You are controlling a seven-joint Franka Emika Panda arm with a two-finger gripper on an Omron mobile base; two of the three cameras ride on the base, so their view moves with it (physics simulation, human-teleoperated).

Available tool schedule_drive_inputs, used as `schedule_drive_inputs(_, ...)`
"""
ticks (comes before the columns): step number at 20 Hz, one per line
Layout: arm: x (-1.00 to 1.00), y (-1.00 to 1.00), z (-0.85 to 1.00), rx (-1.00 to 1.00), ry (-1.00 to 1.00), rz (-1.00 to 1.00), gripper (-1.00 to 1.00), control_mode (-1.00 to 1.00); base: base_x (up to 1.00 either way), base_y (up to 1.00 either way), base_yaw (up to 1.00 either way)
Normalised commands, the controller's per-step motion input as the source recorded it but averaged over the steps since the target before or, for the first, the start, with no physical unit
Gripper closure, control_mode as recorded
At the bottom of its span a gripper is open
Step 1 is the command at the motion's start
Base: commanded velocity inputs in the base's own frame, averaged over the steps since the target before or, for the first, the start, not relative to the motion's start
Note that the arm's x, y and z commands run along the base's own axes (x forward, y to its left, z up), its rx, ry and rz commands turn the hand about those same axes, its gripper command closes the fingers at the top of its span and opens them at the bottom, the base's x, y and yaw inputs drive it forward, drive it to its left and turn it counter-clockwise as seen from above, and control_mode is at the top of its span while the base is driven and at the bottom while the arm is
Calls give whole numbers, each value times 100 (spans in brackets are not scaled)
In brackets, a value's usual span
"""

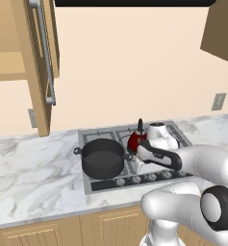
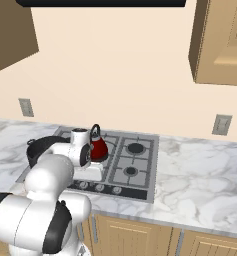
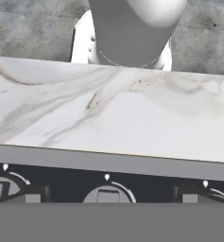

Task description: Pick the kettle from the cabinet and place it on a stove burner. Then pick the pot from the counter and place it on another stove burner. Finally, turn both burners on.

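Observation:
The dark-red kettle [image 1: 134, 141] [image 2: 98, 148] stands upright on a middle burner of the grey cooktop [image 1: 180, 130] [image 2: 147, 172]. On the front left burner sits the black pot [image 1: 102, 158] [image 2: 39, 150], partly hidden by my arm in the right base view. My gripper [image 1: 141, 168] [image 2: 90, 178] hangs low over the cooktop's front edge, in front of the kettle, open and holding nothing. In the hand view three knobs [image 3: 106, 193] line up just below it, with a strip of marble counter [image 3: 108, 118] beyond. The cabinet [image 1: 5, 57] stands open at the upper left, its door [image 1: 38, 67] swung outward.
Two bare burners [image 2: 135, 148] [image 2: 130, 171] lie on the cooktop's right side. The knob row [image 1: 151, 177] [image 2: 100, 187] runs along its front. Marble counter [image 1: 33, 163] [image 2: 200, 180] stretches to both sides. Another wall cabinet [image 2: 220, 40] hangs at the upper right.

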Motion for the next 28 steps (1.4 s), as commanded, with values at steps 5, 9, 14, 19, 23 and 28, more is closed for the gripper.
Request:
schedule_drive_inputs(5, 14, 0, -5, 0, 0, 3, -100, -100, 0, 0, 0)
schedule_drive_inputs(9, 11, 0, -5, 0, 0, 3, -100, -100, 0, 0, 0)
schedule_drive_inputs(14, 1, 0, -9, 0, 0, 2, -100, -100, 0, 0, 0)
schedule_drive_inputs(19, 0, 0, -9, 0, 0, 1, -100, -100, 0, 0, 0)
schedule_drive_inputs(23, 0, 0, -4, 0, 0, 1, -100, -100, 0, 0, 0)
schedule_drive_inputs(28, 0, 0, -3, 0, 0, 0, 100, -100, 0, 0, 0)
